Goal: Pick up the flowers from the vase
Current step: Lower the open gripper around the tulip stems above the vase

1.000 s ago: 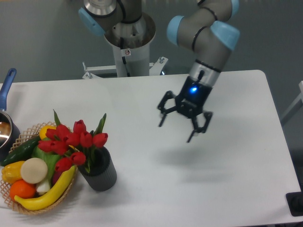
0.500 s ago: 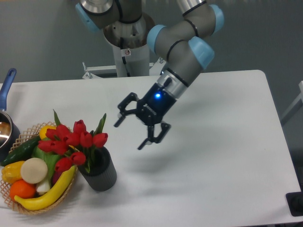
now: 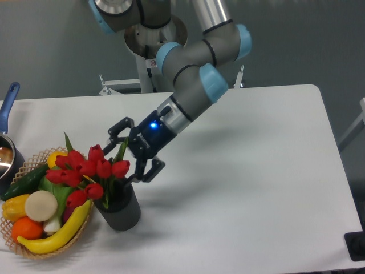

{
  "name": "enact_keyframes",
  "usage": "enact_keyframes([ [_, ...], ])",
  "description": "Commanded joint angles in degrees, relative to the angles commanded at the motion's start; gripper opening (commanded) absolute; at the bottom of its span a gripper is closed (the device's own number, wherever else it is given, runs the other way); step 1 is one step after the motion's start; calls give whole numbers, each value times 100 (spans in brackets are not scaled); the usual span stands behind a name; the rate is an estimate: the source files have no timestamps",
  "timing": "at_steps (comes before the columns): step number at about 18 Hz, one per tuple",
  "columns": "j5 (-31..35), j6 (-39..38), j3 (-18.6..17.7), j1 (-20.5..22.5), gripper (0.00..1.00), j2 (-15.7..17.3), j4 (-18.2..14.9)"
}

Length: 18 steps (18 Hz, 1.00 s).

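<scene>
Red tulips (image 3: 85, 171) with green leaves stand in your short dark grey ribbed vase (image 3: 121, 210), hiding its opening. Your black two-finger gripper (image 3: 126, 153) hangs beside the buds, jaws spread, gripping nothing.

This looks like a robotics lab dressed up as a kitchen corner. A grey and pale blue jointed arm (image 3: 188, 63) rises from a metal pedestal (image 3: 154, 54) bolted behind a plain white bench (image 3: 262, 188), with a bare grey wall behind. On the bench sit props: a wicker basket (image 3: 34, 251) of plastic-looking fruit and vegetables, a blue-handled pot (image 3: 7, 142), and tulips (image 3: 85, 171) in a dark vase (image 3: 122, 211).
</scene>
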Motion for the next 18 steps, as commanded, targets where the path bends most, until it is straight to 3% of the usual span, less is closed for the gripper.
enact_keyframes([
  [5,-35,-9,61,-88,99,-149,150],
  [7,-35,-9,97,-80,84,-167,150],
  [10,-35,-9,123,-45,43,-167,150],
  [13,-35,-9,176,17,11,-167,150],
  [15,-35,-9,246,52,0,-158,150],
  [18,-53,-35,325,105,0,-150,150],
])
